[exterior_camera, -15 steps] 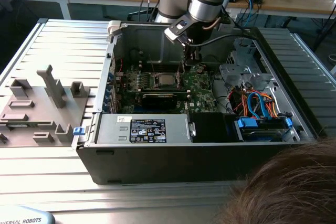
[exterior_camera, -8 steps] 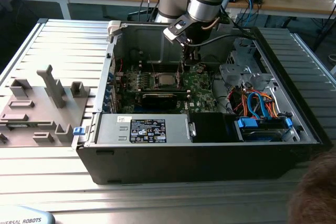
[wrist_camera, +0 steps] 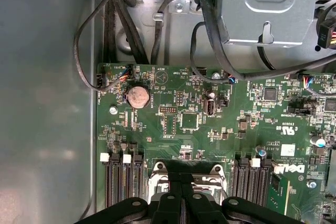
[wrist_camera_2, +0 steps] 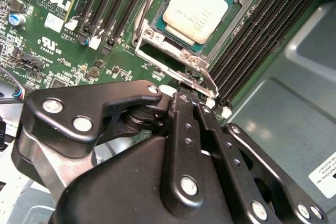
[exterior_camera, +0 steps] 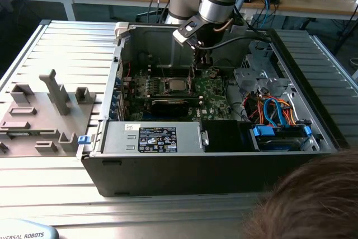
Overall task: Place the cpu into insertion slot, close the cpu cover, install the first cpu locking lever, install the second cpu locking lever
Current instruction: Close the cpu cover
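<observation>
1. Cpu (wrist_camera_2: 197, 6) sits in the insertion slot (wrist_camera_2: 157, 24), with the cpu cover (wrist_camera_2: 233, 17) standing open beside it
2. Gripper (wrist_camera_2: 191, 102) has its fingers (wrist_camera_2: 181, 129) pressed together, empty, just beside the locking lever (wrist_camera_2: 168, 69); I judge a slow, steady push suits here

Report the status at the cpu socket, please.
Gripper shut, tips low beside the insertion slot. Cpu seated, cpu cover open beside it. Nothing seen blocking.

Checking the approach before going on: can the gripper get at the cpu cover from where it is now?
Probably yes: in the second wrist view the gripper hangs close to the cpu cover, with nothing standing between them.
</observation>
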